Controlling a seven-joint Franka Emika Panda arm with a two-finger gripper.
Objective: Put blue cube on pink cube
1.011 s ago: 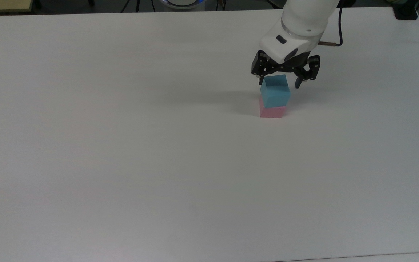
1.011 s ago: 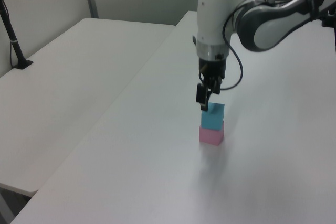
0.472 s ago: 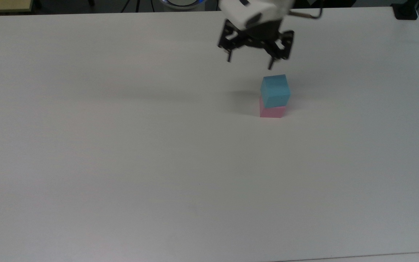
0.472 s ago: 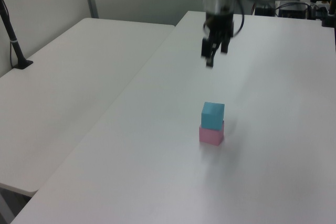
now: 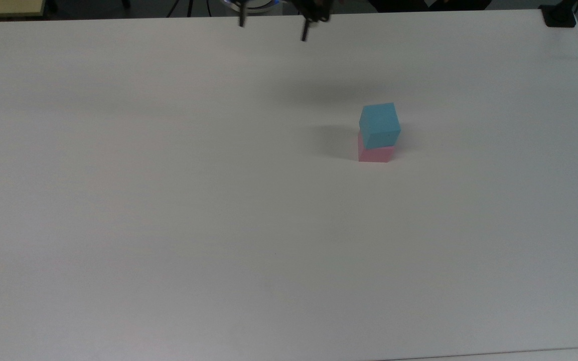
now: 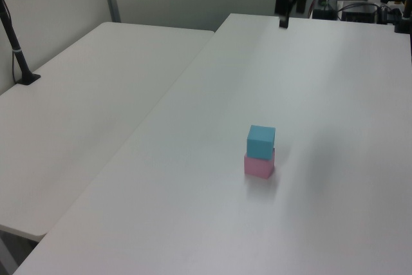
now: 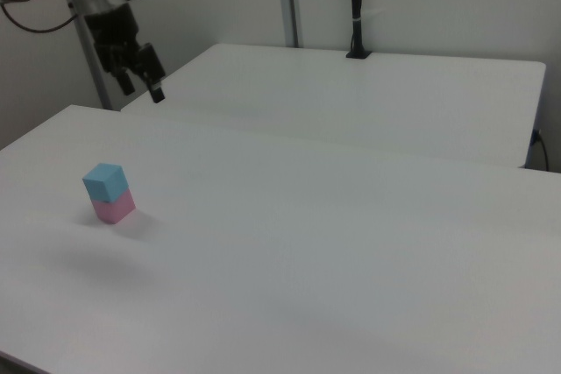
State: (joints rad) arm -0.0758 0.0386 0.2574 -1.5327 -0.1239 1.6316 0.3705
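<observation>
The blue cube (image 5: 380, 124) (image 6: 261, 141) (image 7: 106, 182) rests on top of the pink cube (image 5: 375, 154) (image 6: 259, 166) (image 7: 114, 208), turned slightly against it, on the white table (image 5: 168, 200). My gripper (image 5: 272, 27) (image 6: 282, 14) (image 7: 143, 88) hangs open and empty high above the table's far edge, well away from the stack. In the top view its two dark fingertips (image 5: 304, 33) poke in from the top edge.
A second white table (image 6: 84, 114) (image 7: 368, 94) stands alongside the work table. A black pole (image 7: 355, 6) rises from it, and cables and equipment (image 6: 360, 4) sit behind the far edge.
My gripper has risen from just over the blue cube and pulled back toward the top view's upper left, open throughout. The blue cube stays on the pink cube.
</observation>
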